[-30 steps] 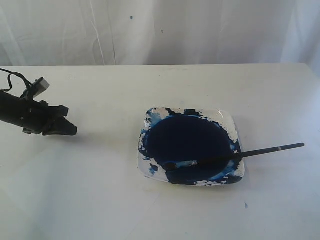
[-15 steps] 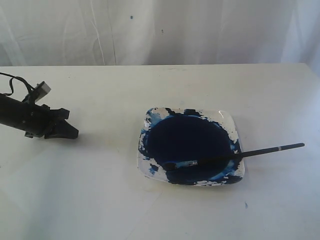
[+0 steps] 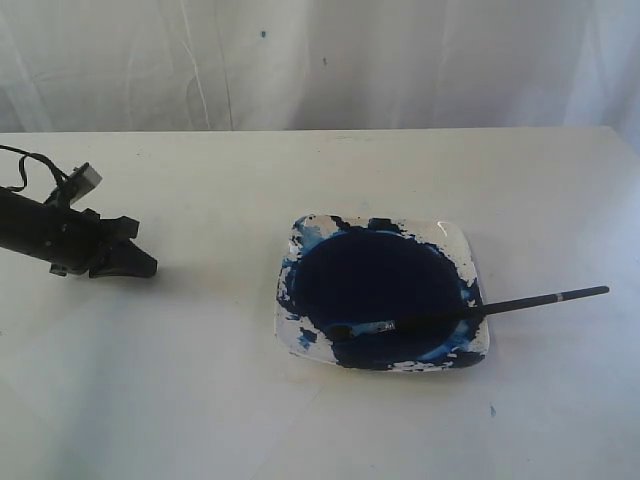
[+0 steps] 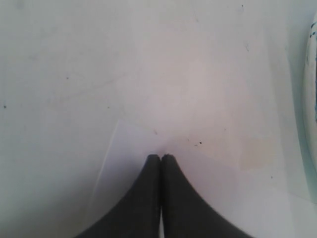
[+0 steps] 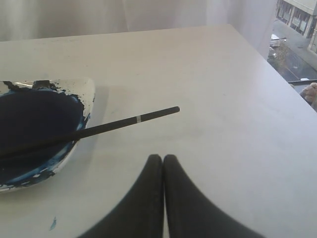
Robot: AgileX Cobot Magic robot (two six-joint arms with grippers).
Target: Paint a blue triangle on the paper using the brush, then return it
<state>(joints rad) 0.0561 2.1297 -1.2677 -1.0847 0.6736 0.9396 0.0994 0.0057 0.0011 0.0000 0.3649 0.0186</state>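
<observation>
**Left tool** [image 3: 138, 263]: jaws closed tip to tip, holding nothing. It sits at the left side of the counter [image 3: 300, 180], well apart from the dish [image 3: 455, 235], with its tips pointing toward the dish. The left wrist view shows the closed tips over plain white surface. A faint straight edge runs beside them, and whether it belongs to the paper cannot be told.

**Right tool** [image 5: 162, 157]: jaws closed tip to tip, holding nothing. It is outside the exterior view. The right wrist view places it over bare counter, near the free end of the brush [image 3: 480, 309] but not touching it.

**Brush:** lies tilted across the square white dish. Its bristle end rests in the dark navy paint pool [image 3: 380, 280]. The black handle crosses the dish's right rim and projects over the counter. Neither tool touches it.

**Dish:** rim smeared with blue paint, standing right of the counter's centre.

**Other:** a small blue speck [image 3: 491, 410] marks the counter in front of the dish. A white curtain [image 3: 300, 60] hangs behind.
</observation>
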